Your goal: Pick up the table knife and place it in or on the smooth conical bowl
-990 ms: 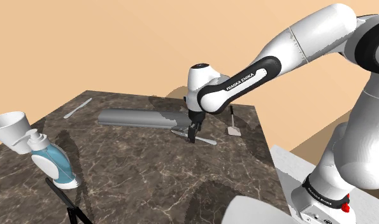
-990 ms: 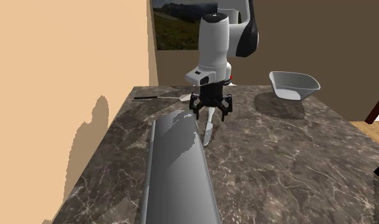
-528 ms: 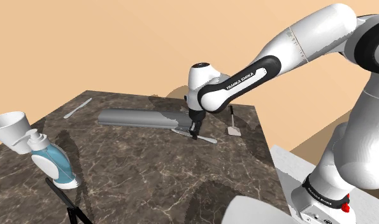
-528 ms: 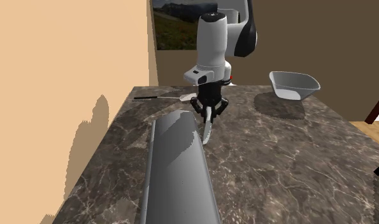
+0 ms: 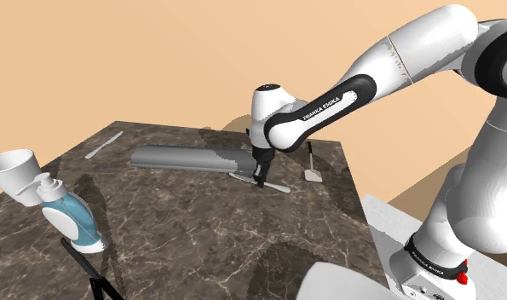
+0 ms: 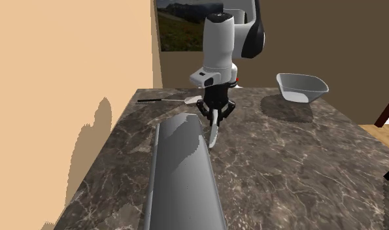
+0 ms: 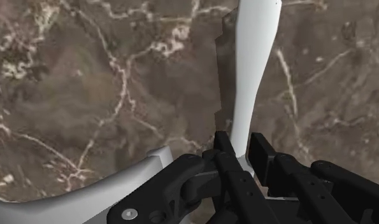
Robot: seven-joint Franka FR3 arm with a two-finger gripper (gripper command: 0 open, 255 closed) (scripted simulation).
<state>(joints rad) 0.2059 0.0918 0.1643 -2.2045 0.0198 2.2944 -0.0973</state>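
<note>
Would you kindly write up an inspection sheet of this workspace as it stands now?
Surface: dark brown marble-patterned tabletop.
Job's things: pale grey table knife, held in the gripper's fingers at the tabletop; pale grey conical bowl, standing upright at the arm's end of the table.
Clutter: long grey half-round bar beside the knife; black-handled spatula; blue-and-white pump bottle; white tapered cup; slim white utensil; black scissor-like tool.
Grippers: black gripper, down at the tabletop, fingers shut on the knife.
Cables: nothing seen.
Surroundings: peach wall; framed landscape picture.
</note>
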